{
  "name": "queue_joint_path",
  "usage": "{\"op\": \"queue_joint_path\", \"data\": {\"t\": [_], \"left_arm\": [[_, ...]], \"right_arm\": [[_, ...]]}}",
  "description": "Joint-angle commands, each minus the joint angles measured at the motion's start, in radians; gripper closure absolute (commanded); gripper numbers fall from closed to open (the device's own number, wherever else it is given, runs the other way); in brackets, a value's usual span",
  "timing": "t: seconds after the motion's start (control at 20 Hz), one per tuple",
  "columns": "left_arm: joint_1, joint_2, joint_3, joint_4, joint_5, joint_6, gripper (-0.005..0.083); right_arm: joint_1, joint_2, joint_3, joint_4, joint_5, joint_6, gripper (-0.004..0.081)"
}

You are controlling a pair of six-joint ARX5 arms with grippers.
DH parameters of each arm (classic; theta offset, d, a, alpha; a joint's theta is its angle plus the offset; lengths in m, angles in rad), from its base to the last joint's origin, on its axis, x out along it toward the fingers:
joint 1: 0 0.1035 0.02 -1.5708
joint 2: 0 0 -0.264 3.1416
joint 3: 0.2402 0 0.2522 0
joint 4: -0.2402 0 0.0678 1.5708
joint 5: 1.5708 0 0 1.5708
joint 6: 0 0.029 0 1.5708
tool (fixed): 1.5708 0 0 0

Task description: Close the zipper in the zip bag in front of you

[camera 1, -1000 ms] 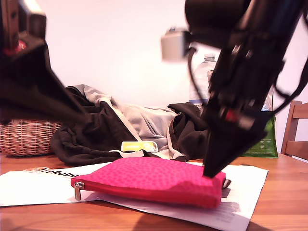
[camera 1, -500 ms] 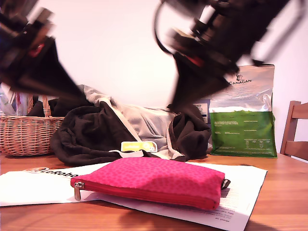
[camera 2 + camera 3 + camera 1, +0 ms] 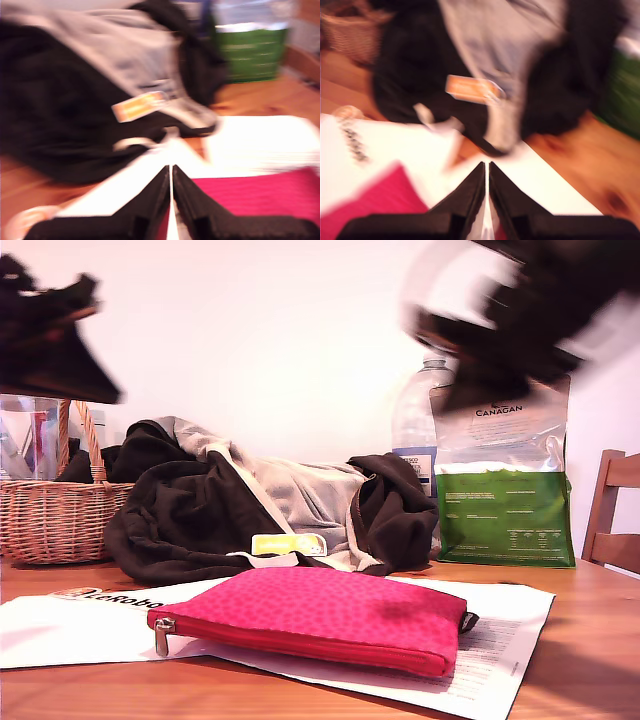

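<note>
The pink-red zip bag (image 3: 320, 615) lies flat on a white sheet, free of both arms. Its red zipper (image 3: 300, 636) runs along the front edge, with the silver slider and pull tab (image 3: 161, 633) at the end on the exterior view's left. My first gripper (image 3: 171, 171) is shut and empty, with the bag (image 3: 260, 195) beside and below it. It hangs blurred high at the exterior view's left (image 3: 105, 392). My second gripper (image 3: 486, 166) is also shut and empty, near the bag (image 3: 375, 200). It is a blur high at the exterior view's right (image 3: 460, 400).
A white printed sheet (image 3: 60, 628) covers part of the wooden table (image 3: 590, 650). Behind it lie a heap of dark and grey clothing (image 3: 260, 500), a wicker basket (image 3: 50, 520), a water bottle (image 3: 415, 430) and a green-and-silver Canagan bag (image 3: 505, 490). A chair (image 3: 615, 510) stands at the exterior view's right.
The arm at the exterior view's right lifted its tip off the bag's end and swung up. The other arm also rose and drew back. The bag stayed put.
</note>
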Motion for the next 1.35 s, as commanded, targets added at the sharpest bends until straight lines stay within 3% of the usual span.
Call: {"op": "queue_joint_path", "data": {"t": [0.0, 0.25, 0.7, 1.3], "left_arm": [[0.043, -0.042, -0.044, -0.01, 0.014, 0.008, 0.0793], [0.108, -0.253, -0.128, -0.13, 0.051, 0.004, 0.0793], [0.082, -0.668, -0.135, -0.516, 0.053, -0.032, 0.0793], [0.082, -0.706, -0.135, -0.717, 0.052, -0.03, 0.0792]], "right_arm": [[-0.053, -0.094, -0.069, 0.024, -0.018, 0.002, 0.0782], [-0.19, -0.417, -0.23, -0.038, -0.121, 0.0, 0.0783], [-0.164, -0.9, -0.251, -0.425, -0.12, -0.001, 0.0782], [-0.164, -0.93, -0.251, -0.699, -0.117, 0.0, 0.0782]]}}
